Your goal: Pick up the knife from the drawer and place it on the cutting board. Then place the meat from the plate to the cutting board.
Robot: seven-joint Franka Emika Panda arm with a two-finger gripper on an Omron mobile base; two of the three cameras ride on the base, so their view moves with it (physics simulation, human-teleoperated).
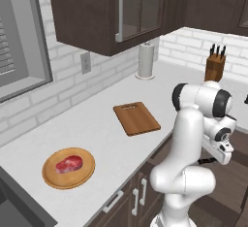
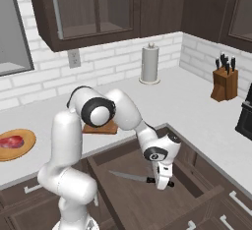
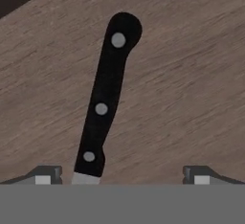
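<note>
End effector (image 3: 122,175) spread over knife (image 3: 106,103) handle.

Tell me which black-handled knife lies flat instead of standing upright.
The knife in the open drawer, below the open gripper, lies flat on the drawer floor. The others stand handle-up in the knife block on the counter.

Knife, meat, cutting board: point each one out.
knife (image 3: 106,98): hand view, middle of the black handle, by the centre rivet.
meat (image 1: 69,164): left base view, centre of the red steak on the plate.
cutting board (image 1: 137,118): left base view, middle of the bare top face.
</note>
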